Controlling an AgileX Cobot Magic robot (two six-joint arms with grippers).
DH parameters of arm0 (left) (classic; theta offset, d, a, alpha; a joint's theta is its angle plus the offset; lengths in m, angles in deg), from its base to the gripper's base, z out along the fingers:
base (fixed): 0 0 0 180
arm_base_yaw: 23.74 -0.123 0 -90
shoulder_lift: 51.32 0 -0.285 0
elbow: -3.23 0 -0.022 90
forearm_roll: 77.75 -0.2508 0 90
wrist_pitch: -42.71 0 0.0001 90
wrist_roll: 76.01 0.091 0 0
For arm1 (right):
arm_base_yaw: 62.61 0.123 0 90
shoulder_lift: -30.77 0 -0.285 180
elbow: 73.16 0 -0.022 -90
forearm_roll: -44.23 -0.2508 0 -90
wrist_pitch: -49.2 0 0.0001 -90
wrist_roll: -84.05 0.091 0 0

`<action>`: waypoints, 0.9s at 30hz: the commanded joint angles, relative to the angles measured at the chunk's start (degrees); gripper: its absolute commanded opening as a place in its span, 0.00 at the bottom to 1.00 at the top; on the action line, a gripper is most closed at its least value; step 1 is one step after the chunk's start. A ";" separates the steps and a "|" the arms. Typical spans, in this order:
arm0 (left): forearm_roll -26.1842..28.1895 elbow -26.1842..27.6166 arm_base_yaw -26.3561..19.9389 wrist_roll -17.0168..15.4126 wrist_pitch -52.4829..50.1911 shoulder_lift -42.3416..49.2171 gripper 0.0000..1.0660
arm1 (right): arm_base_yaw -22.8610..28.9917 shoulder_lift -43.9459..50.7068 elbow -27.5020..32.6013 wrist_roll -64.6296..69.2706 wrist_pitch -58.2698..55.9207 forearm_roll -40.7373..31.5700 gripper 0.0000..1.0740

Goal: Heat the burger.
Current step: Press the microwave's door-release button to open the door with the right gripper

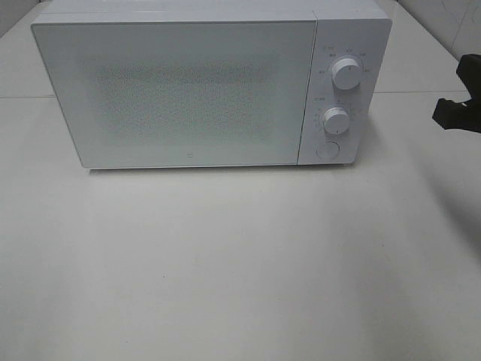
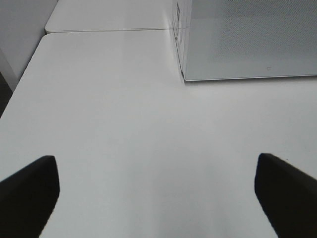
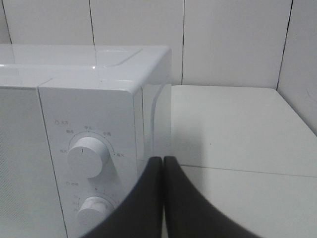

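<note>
Right end effector (image 3: 162,161) pressed together near microwave (image 1: 180,90); left end effector (image 2: 156,163) spread apart.

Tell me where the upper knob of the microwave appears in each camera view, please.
Exterior high: upper knob on the control panel, right of the door, above the lower knob.
Left wrist: not in it; only part of the microwave shows.
Right wrist: upper knob on the panel, close to the shut right gripper.
Shared landmark: the white microwave.
</note>
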 commanded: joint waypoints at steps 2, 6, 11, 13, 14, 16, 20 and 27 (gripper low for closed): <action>0.34 -0.06 -0.11 -0.23 -0.29 0.97 0.96 | 0.17 -3.44 0.29 0.29 2.52 1.15 0.00; 0.34 -0.06 -0.11 -0.23 -0.29 0.97 0.96 | 2.58 -6.53 1.26 -1.38 3.95 -2.29 0.00; 0.34 -0.06 -0.11 -0.23 -0.29 0.97 0.96 | 9.11 -12.72 1.95 -5.16 7.45 -11.06 0.00; 0.34 -0.06 -0.11 -0.23 -0.29 0.97 0.96 | 11.34 -14.95 1.95 -4.58 9.85 -13.75 0.00; 0.34 -0.06 -0.11 -0.23 -0.29 0.97 0.96 | 12.20 -15.99 1.89 -3.50 10.89 -15.24 0.00; 0.34 -0.06 -0.11 -0.23 -0.29 0.97 0.96 | 13.24 -17.65 1.89 0.00 12.66 -16.79 0.00; 0.34 -0.06 -0.11 -0.23 -0.29 0.97 0.96 | 13.81 -19.77 1.83 12.32 13.98 -16.84 0.00; 0.34 -0.06 -0.11 -0.23 -0.29 0.97 0.96 | 13.81 -20.00 1.83 35.98 14.44 -15.93 0.00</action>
